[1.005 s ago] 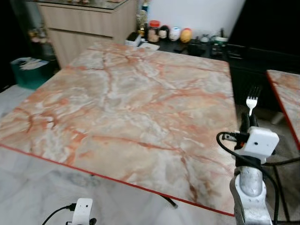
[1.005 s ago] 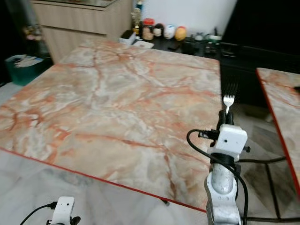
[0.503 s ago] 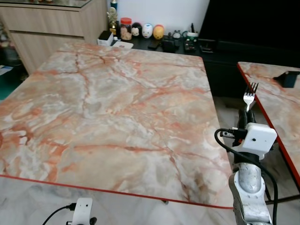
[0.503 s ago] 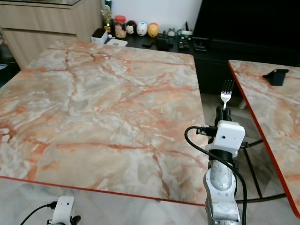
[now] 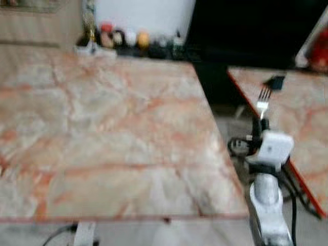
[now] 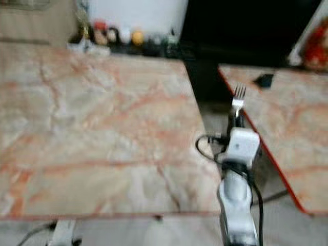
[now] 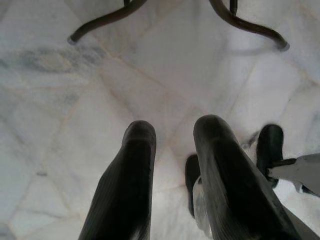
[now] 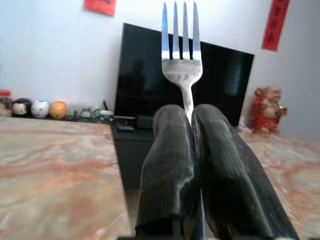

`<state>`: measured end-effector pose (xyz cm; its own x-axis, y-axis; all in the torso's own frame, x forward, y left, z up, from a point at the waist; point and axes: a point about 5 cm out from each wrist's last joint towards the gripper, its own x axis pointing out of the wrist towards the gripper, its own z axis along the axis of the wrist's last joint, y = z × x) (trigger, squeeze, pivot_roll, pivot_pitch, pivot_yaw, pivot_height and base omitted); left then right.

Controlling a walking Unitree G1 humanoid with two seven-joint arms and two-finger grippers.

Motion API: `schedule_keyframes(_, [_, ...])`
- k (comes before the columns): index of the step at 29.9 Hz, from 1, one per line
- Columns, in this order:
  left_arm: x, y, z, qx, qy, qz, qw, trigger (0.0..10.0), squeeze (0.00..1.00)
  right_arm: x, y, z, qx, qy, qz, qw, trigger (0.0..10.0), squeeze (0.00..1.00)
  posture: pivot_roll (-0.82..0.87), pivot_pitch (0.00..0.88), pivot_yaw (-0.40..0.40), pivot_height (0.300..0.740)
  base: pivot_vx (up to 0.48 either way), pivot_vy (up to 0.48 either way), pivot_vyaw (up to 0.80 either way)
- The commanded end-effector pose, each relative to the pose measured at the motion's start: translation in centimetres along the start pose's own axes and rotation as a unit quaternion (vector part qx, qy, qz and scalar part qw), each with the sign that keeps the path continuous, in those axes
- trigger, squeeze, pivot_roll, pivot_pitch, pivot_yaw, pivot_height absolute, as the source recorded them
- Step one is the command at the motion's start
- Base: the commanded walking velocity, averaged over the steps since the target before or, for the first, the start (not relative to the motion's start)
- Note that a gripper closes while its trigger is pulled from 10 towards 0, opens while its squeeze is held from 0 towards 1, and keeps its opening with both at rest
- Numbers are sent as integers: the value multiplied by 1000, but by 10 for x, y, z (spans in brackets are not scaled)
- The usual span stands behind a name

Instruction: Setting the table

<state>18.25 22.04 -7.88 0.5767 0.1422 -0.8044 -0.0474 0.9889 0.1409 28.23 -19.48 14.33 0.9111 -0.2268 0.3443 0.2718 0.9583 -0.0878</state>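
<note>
The right gripper [image 8: 192, 150] clenches a silver metal fork [image 8: 181, 60], tines up, just right of the bare pink-veined marble table [image 5: 102, 133]. Nothing looks laid yet. The left gripper [image 7: 175, 165] hangs empty, fingers parted.

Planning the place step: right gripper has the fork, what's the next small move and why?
Probably swing the right gripper left over the marble table before lowering. It is shut on the fork, tines up, in the gap between the two tables, past the table's right edge. The head views are blurred.
</note>
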Motion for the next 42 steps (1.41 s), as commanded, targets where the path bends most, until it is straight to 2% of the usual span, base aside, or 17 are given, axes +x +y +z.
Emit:
schedule_keyframes(1, [1, -8, 0, -4, 2, -10, 1000, 10000, 0, 0, -8, -3, -7, 6, -10, 1000, 10000, 0, 91, 0, -83, 740, 0, 0, 0])
schedule_keyframes(17, [1, -7, 0, 15, 5, -8, 1000, 10000, 0, 7, -5, -1, -4, -3, -4, 1000, 10000, 0, 93, 0, -84, 740, 0, 0, 0])
schedule_keyframes(42, [0, -8, -1, 20, 5, -12, 1000, 10000, 0, 19, -6, 16, 0, -44, -12, 999, 10000, 0, 91, 0, -80, 740, 0, -328, 0])
